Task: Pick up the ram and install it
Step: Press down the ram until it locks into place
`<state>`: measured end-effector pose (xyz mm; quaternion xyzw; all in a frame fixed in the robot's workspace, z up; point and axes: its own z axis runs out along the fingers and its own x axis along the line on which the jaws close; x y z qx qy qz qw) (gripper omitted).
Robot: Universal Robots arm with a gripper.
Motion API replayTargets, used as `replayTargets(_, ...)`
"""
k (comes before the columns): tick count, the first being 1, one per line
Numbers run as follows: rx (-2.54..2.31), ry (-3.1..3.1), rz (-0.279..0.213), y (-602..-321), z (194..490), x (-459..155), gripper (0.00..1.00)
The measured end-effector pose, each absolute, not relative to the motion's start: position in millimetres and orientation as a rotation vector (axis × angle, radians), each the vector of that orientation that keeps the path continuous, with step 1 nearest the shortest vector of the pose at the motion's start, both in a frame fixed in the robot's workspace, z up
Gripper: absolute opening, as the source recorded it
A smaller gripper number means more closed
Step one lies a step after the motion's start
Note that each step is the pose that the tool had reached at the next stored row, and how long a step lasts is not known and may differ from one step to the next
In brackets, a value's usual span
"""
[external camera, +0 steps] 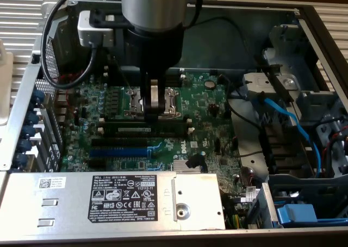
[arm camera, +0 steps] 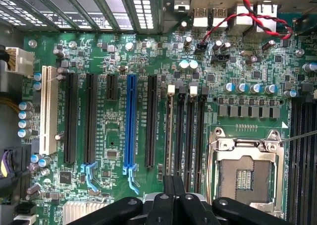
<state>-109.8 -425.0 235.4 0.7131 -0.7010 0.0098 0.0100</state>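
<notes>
The ram [external camera: 134, 129] is a thin dark-green stick with a small whitish label. It lies along one of the long black slots [external camera: 136, 135] on the green motherboard [external camera: 206, 103], in the exterior view. My gripper [external camera: 154, 114] hangs straight down just behind it, over the edge of the silver processor socket [external camera: 169, 101]. Its fingers are shut together with nothing between them. In the wrist view the gripper [arm camera: 174, 191] sits over the near ends of the parallel black slots [arm camera: 190, 136], beside the socket [arm camera: 245, 175]. I cannot tell whether the fingertips touch the ram.
A blue slot [external camera: 117, 152] lies in front of the black ones. The grey power supply box [external camera: 109, 201] fills the front of the case. Blue cables [external camera: 293, 122] and a drive cage [external camera: 304, 149] are at the exterior view's right. The case's metal wall [external camera: 24, 100] borders the left.
</notes>
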Motion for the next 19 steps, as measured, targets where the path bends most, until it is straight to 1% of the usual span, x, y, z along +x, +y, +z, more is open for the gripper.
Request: replayTargets(19,2.234,-2.167,0.016,-425.0,232.8,-108.0,0.1)
